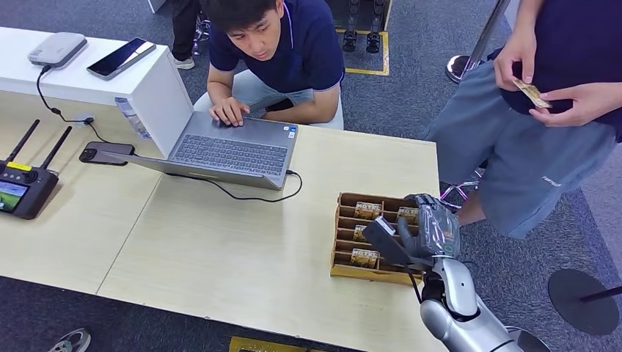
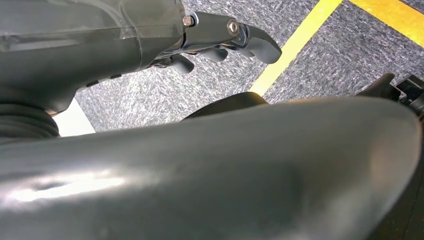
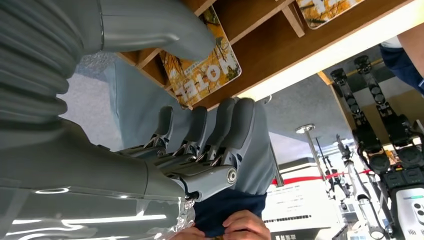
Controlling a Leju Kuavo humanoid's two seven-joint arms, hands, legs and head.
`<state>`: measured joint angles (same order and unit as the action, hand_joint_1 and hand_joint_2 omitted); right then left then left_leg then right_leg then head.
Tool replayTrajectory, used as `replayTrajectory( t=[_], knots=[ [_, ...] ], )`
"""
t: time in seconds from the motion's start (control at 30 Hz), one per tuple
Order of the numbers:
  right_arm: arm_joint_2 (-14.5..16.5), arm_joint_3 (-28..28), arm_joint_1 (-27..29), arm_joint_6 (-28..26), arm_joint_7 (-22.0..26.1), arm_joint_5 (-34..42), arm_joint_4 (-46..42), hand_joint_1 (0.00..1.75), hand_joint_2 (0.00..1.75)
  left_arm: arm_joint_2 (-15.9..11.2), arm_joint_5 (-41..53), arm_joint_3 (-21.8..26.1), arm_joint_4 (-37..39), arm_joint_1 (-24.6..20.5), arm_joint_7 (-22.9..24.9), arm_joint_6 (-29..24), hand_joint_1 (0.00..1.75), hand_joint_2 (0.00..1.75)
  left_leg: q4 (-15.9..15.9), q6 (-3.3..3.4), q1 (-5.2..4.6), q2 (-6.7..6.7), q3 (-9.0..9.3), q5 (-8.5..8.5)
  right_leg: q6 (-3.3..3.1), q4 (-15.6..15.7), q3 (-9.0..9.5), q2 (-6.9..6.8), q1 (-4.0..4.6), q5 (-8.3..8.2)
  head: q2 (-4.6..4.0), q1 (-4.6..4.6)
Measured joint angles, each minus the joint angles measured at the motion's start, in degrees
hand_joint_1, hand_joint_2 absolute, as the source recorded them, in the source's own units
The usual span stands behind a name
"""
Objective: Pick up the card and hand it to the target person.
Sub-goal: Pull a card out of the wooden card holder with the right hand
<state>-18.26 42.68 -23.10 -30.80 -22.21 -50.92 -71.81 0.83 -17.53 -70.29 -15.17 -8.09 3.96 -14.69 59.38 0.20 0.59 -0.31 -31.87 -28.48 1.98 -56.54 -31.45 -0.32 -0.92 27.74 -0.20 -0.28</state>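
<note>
Several printed yellow hotel-style cards (image 1: pixel 367 210) lean upright in the compartments of a slotted brown wooden tray (image 1: pixel 339 242) near the right edge of the pale wooden table (image 1: pixel 220 249), each in its own slot, presumably so that one can be lifted without disturbing the rest. Over the tray's right side hangs the right hand (image 1: pixel 427 229), its grey thumb and dark fingers (image 3: pixel 220 127) extended and apart with nothing between them; the right wrist view shows one card (image 3: pixel 205 72) just beyond the fingertips, so I judge the hand is lined up for a pick not yet made. Beside the table's right end stands a person in grey shorts (image 1: pixel 528 147), likely the recipient, holding a similar card in both hands. Down by the carpet with its yellow line hangs the left hand (image 2: pixel 220 42), fingers loosely curled and holding nothing. A seated person works at a grey laptop (image 1: pixel 231 154).
</note>
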Motion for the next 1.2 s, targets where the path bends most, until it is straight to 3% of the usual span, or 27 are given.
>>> replayTrajectory(
  t=[0.3,0.5,0.73,0.83,0.9,0.97,1.03,1.2],
  knots=[
    [-0.3,0.0,-0.1,0.1,-0.4,-0.2,0.6,1.09,1.75,0.0,0.0,0.0,0.0,0.0,0.0,0.0,0.0,0.0,0.0,0.0,0.0,0.0,0.0,0.0,0.0,0.0,0.0,0.0,0.0,0.0,0.0,0.01],
    [-0.3,0.0,-0.1,0.4,-0.4,-0.7,0.8,0.98,1.75,0.0,0.0,0.0,0.0,0.0,0.0,-0.1,0.0,0.0,0.0,0.0,0.0,0.0,-0.01,0.0,0.0,0.0,-0.01,0.0,0.0,0.0,0.0,0.0],
    [-0.3,0.1,0.1,1.5,0.0,-1.9,1.3,0.96,1.75,0.0,-0.1,0.0,0.0,0.0,0.0,-0.1,0.0,0.0,0.0,0.0,0.0,0.0,-0.01,0.0,0.0,0.0,0.0,0.0,0.0,0.0,0.0,0.0],
    [-0.3,0.1,0.1,1.8,0.0,-2.4,1.5,1.05,1.75,0.0,-0.2,0.0,0.0,0.1,0.0,-0.1,0.0,0.0,0.0,0.0,0.0,0.0,0.0,0.0,0.0,0.0,0.0,0.0,0.0,0.0,0.0,0.0],
    [-0.3,0.2,0.2,1.9,0.0,-2.7,1.6,1.27,1.75,0.0,-0.2,0.0,0.0,0.1,0.0,-0.1,0.0,0.0,0.0,0.0,0.0,0.0,0.0,0.0,0.0,0.0,0.0,0.0,0.0,0.0,0.0,0.01],
    [-0.3,0.2,0.2,2.0,0.0,-2.7,1.7,1.58,1.75,0.0,-0.2,0.0,0.0,0.1,0.0,-0.1,0.0,0.87,0.0,0.0,0.0,0.0,0.0,0.0,0.0,0.0,0.0,0.0,0.0,0.0,0.0,0.01],
    [-0.3,0.2,0.2,2.0,0.0,-2.8,1.8,1.75,1.75,0.0,-0.1,0.0,0.0,0.1,-0.2,-0.1,0.0,1.75,0.0,0.0,0.0,0.0,0.01,0.0,0.0,0.0,0.01,0.0,0.0,0.0,0.0,0.0],
    [-0.2,0.3,0.2,2.0,0.1,-2.8,1.9,1.75,1.75,0.0,0.8,0.0,0.0,0.1,-1.0,0.1,0.0,1.75,0.0,0.0,0.0,0.0,0.01,0.0,0.0,0.0,0.01,-0.01,0.0,0.0,0.0,0.01]
  ],
)
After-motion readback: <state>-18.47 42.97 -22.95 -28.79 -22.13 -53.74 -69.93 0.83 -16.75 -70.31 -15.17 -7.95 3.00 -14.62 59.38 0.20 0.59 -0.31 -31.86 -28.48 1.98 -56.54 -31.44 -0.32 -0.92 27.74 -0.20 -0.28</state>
